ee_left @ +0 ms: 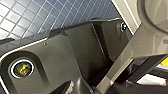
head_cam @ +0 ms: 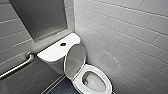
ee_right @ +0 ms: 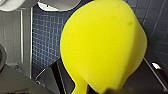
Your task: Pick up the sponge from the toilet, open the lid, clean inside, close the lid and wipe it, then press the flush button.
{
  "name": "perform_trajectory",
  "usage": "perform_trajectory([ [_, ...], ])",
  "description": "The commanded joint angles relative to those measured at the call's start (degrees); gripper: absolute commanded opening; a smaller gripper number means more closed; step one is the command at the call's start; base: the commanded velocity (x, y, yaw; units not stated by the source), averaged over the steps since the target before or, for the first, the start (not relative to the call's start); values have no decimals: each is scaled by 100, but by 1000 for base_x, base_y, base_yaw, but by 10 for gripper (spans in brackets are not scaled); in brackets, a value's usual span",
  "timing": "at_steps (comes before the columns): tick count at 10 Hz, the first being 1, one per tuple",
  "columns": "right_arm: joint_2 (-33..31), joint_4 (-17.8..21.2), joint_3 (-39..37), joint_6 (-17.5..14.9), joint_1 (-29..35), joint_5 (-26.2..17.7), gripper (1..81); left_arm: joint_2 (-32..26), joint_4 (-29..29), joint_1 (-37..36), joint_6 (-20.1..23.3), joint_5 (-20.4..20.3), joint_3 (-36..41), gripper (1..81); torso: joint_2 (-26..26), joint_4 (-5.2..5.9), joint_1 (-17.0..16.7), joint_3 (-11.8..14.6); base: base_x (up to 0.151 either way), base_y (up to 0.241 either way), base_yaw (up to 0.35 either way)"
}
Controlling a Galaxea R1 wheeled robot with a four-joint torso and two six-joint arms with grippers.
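Toilet bowl exposed, lid upright; sponge gripped.

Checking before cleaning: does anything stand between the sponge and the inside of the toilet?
Nothing visible does. The lid stands raised toward the tank, leaving the bowl open within the seat ring. The sponge hangs above the blue tiled floor.

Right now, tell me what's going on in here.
The robot's right hand holds the sponge, pinched at one end, with the blue tiled floor behind it. Ahead stands the toilet, the lid raised against the tank and the bowl open. The flush button sits on the tank top.
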Motion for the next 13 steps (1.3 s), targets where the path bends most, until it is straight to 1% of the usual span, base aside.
perform_trajectory([
  [1,-227,-180,120,53,-198,-305,10,366,206,594,235,-811,-763,811,0,0,0,0,0,0,0],
  [2,-236,-206,50,298,-329,-340,10,532,206,718,226,-917,-1052,811,0,0,0,0,0,0,0],
  [3,-245,-259,32,440,-470,-366,10,682,188,797,226,-917,-1246,811,0,0,0,2,0,0,0],
  [4,-237,-259,6,458,-637,-550,10,788,170,815,226,-917,-1396,811,0,0,0,5,0,0,0],
  [6,-288,-268,-64,424,-682,-604,10,885,153,842,218,-917,-1511,811,0,0,0,5,0,0,0],
  [7,-525,-155,259,370,-550,-804,10,911,153,920,226,-917,-1537,811,-2,0,0,5,0,0,0],
  [8,-815,-23,628,178,-419,-1052,10,972,187,1017,226,-917,-1642,811,-2,0,0,7,0,0,0],
  [9,-1070,475,1041,-408,-190,-1201,10,1078,206,1087,226,-925,-1818,811,-2,0,0,7,0,0,0],
  [10,-1255,1335,1427,-1382,-23,-1334,10,1175,206,1175,226,-1056,-2010,811,-2,0,0,7,0,0,0],
  [11,-1413,2310,1832,-2123,152,-1307,10,1228,180,1245,226,-1258,-2187,811,-2,0,0,7,0,0,0],
  [12,-1536,2727,2061,-2440,257,-1281,10,1254,144,1315,226,-1511,-2378,811,-4,0,0,7,0,0,0],
  [13,-1694,2738,2203,-2469,478,-1289,10,1281,144,1325,174,-1620,-2600,811,-4,0,0,7,0,0,0],
])
